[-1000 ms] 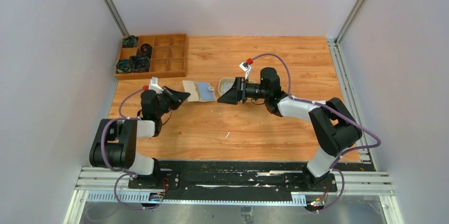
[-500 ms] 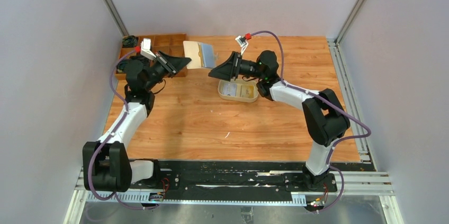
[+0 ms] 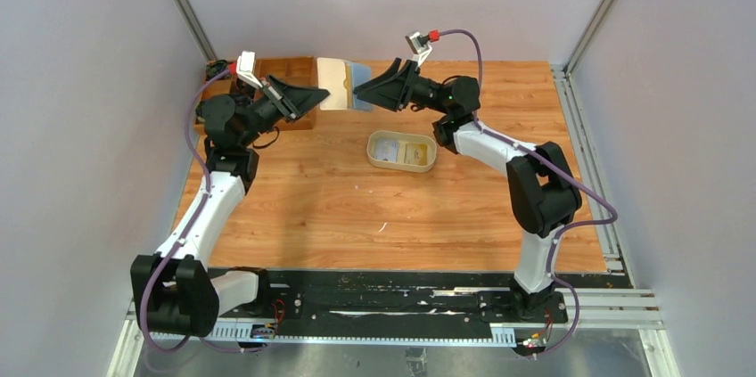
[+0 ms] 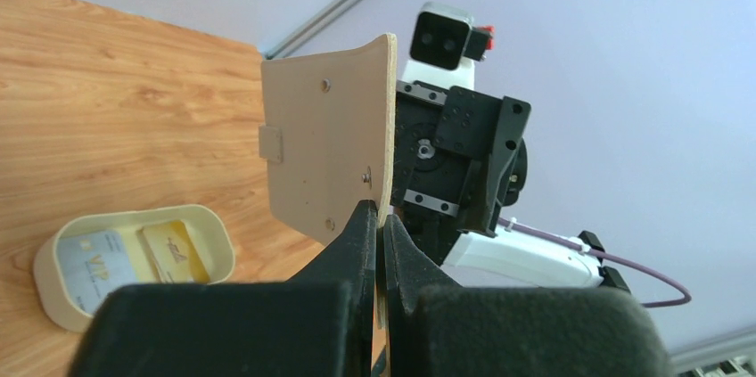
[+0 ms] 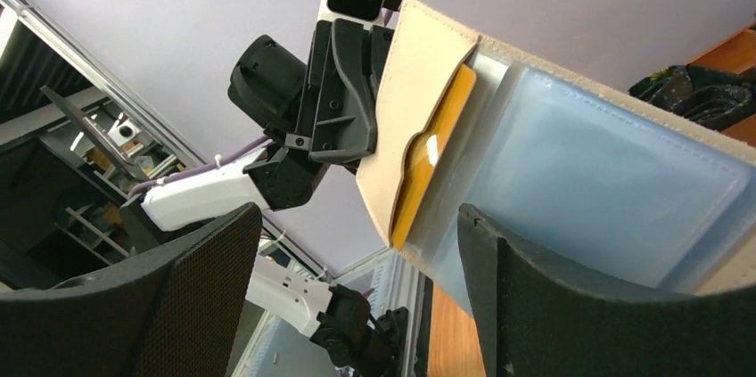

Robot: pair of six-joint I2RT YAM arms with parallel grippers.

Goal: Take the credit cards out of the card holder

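The left gripper is clamped on the holder, held up open at the far side — a yellow card in its pocket. The right gripper, jaws wide apart, faces its blue half, apparently not touching; two cards lie in the tray.

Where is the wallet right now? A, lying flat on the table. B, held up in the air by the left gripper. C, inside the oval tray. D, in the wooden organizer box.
B: the left gripper is shut on an edge of the wallet, holding it upright in the air.
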